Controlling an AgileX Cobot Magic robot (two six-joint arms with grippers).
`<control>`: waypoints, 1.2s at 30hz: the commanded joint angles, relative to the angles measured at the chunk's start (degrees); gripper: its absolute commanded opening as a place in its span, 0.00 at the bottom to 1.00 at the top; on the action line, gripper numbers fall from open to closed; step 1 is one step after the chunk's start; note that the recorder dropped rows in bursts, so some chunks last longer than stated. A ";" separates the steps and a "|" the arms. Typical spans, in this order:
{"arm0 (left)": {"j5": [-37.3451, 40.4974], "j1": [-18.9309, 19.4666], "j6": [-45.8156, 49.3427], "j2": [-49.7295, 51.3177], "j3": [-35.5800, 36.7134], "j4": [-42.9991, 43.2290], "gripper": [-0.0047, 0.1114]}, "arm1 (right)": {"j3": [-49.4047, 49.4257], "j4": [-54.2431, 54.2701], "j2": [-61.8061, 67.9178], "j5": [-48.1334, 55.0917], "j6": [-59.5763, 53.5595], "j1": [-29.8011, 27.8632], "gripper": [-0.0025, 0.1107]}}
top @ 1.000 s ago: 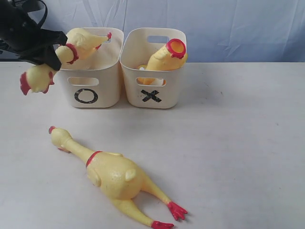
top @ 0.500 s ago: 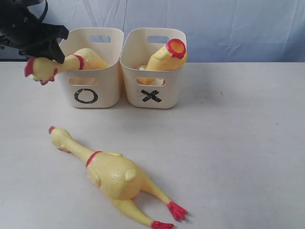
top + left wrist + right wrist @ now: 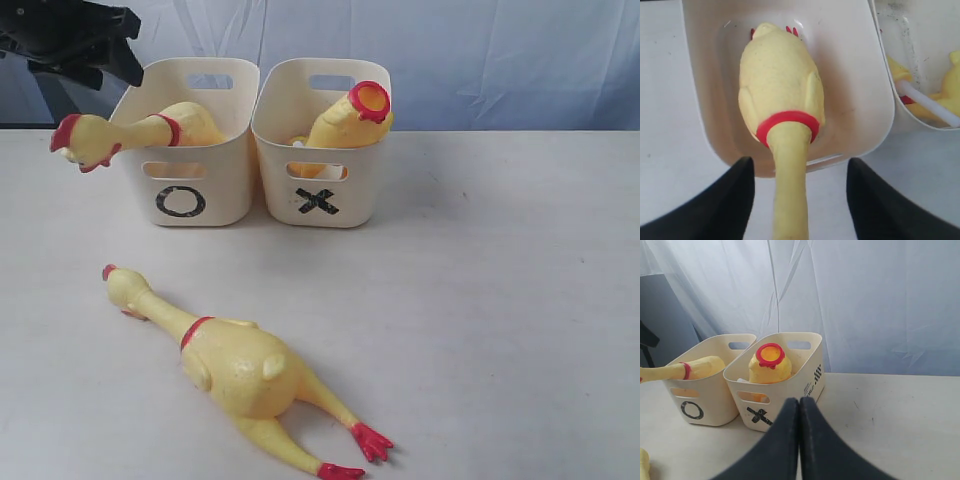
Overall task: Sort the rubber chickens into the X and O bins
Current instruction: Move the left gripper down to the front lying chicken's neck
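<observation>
- A whole rubber chicken (image 3: 235,365) lies on the white table (image 3: 500,300) at 7 o'clock, head toward 10 and red feet toward 5.
- The right gripper (image 3: 799,405), fingers pressed together and empty, faces the bins.
- At 11 o'clock, the O bin (image 3: 190,180) holds a second chicken (image 3: 185,122), its neck and head hanging over the rim toward 9.
- Just beside it at 12 o'clock, the X bin (image 3: 335,185) holds the headless chicken (image 3: 345,122), with its neck hole up.
- The left gripper (image 3: 118,48) hovers at 10 o'clock, fingers spread wide of the neck.
</observation>
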 commanded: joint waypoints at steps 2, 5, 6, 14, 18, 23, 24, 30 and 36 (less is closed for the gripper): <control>1.02 -0.03 6.15 -2.96 -0.58 -0.76 0.36 | 0.37 0.10 -0.16 -0.56 -0.03 -0.14 0.01; 1.02 -0.03 6.61 -4.95 -0.58 -0.68 0.17 | 0.37 0.10 -0.16 -0.56 -0.03 -0.14 0.01; 1.02 -0.03 6.67 -5.64 -0.58 -0.84 0.10 | 0.37 0.10 -0.16 -0.56 -0.03 -0.14 0.01; 3.88 -0.19 6.96 -10.63 -0.46 0.48 0.04 | 0.37 0.10 -0.16 -1.03 -0.03 -0.14 0.01; 8.54 -0.19 7.38 -12.42 -0.46 2.40 0.04 | 0.37 0.10 -0.16 -1.16 -0.03 -0.14 0.01; 10.64 -3.70 10.08 -15.88 1.04 3.83 0.04 | 0.37 0.10 -0.16 -1.16 -0.03 -0.14 0.01; 10.64 -4.83 10.12 -16.75 1.74 4.23 0.04 | 0.37 0.10 -0.16 -1.16 -0.03 -0.14 0.01; 10.27 -11.62 10.25 -21.15 9.40 11.08 0.04 | 0.37 0.20 -0.16 -1.17 -0.03 -0.14 0.01; 8.71 -18.12 14.44 -25.32 19.51 12.71 0.04 | 0.37 1.19 -0.16 -1.06 -0.03 -0.14 0.01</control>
